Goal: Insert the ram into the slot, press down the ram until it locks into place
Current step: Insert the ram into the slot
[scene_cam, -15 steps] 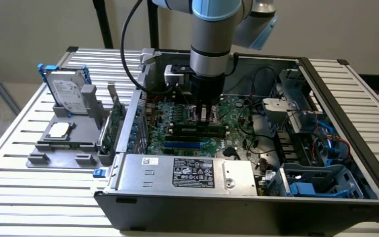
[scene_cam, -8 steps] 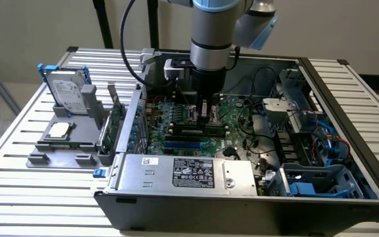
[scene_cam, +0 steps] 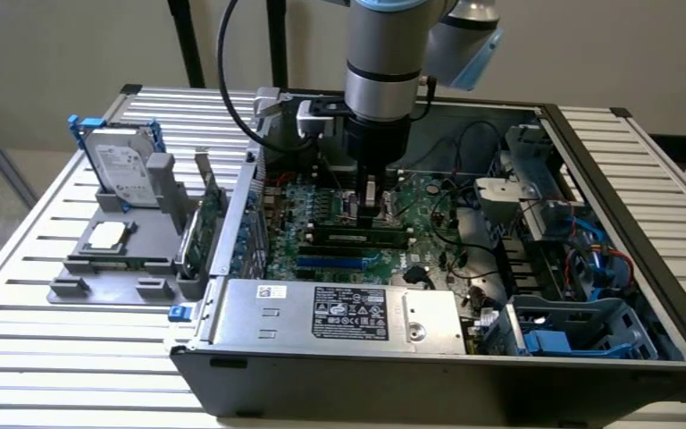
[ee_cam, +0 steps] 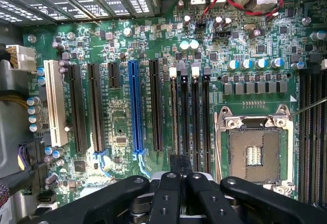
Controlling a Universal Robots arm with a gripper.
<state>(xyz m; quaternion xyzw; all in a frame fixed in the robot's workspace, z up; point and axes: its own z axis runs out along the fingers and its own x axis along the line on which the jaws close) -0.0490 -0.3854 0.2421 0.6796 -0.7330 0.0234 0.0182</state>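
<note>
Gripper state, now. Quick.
Gripper: shut; it is down just above the long, thin green ram stick inside the computer case.

The arm (scene_cam: 385, 54) is a silver-grey cylinder, with a pale blue cap (scene_cam: 472, 55) on the joint beside it. A black cable (scene_cam: 226, 80) hangs near the arm. The claw (ee_cam: 180, 170) is black, with rounded bars and small round screws.
</note>
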